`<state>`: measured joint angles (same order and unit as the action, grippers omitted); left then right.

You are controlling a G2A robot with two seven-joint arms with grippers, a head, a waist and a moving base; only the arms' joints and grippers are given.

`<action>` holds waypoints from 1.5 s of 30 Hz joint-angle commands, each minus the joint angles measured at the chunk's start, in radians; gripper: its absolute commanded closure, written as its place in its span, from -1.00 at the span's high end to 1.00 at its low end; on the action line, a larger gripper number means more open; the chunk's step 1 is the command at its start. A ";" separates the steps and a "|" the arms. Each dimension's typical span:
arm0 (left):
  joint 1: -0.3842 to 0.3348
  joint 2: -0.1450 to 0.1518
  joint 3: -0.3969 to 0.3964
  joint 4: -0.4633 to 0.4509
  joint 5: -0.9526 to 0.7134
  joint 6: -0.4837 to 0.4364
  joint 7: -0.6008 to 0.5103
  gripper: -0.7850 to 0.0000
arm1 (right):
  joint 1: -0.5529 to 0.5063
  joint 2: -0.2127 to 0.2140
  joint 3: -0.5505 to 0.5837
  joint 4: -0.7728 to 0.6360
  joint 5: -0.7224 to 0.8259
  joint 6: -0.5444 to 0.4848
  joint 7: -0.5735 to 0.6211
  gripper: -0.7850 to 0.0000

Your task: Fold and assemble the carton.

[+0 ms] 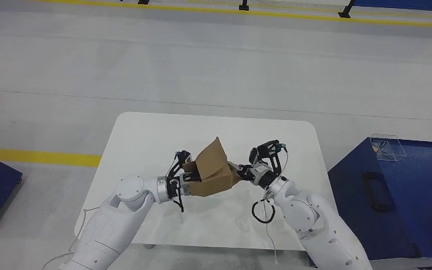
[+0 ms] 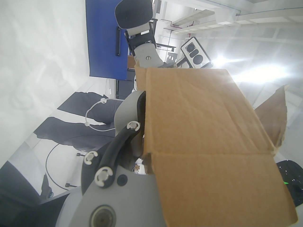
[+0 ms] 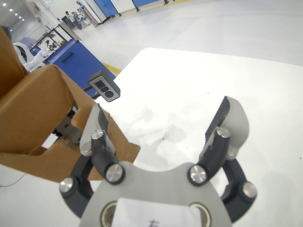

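A brown carton hangs tilted above the middle of the white table, partly folded, with one flap sticking up. My left gripper is shut on its left side. In the left wrist view one of my fingers lies against the carton's wall, and the panel hides the other. My right gripper stands open at the carton's right side. Its near finger touches the edge of a carton flap, and its other finger hangs over bare table.
A blue cabinet stands right of the table, with a clear box on top. Another blue cabinet stands off the table's left side. Bare tabletop stretches away beyond the right gripper.
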<state>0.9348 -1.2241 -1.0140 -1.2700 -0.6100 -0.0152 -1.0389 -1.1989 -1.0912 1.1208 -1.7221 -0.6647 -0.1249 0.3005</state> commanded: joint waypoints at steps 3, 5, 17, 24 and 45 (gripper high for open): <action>-0.002 -0.002 -0.001 0.006 -0.006 0.007 0.004 -1.00 | -0.001 -0.004 -0.009 -0.010 -0.014 0.009 0.004 1.00; -0.003 -0.002 -0.004 0.009 -0.009 0.009 0.015 -1.00 | -0.002 -0.007 -0.014 -0.016 -0.014 0.010 0.008 1.00; -0.005 -0.006 -0.003 0.008 -0.006 0.018 0.022 -1.00 | -0.005 -0.017 -0.019 -0.028 -0.031 0.007 0.023 1.00; -0.009 -0.007 -0.003 0.012 -0.006 0.020 0.013 -1.00 | -0.018 -0.015 0.026 -0.035 -0.003 -0.010 0.026 1.00; -0.054 -0.021 0.001 0.111 -0.165 0.040 -0.201 -1.00 | -0.063 0.003 0.152 0.082 0.458 -0.188 0.428 1.00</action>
<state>0.8829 -1.2439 -1.0167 -1.1616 -0.7755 0.0241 -1.2403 -1.2639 -1.0882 1.2726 -1.6374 -0.2384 -0.2999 0.7063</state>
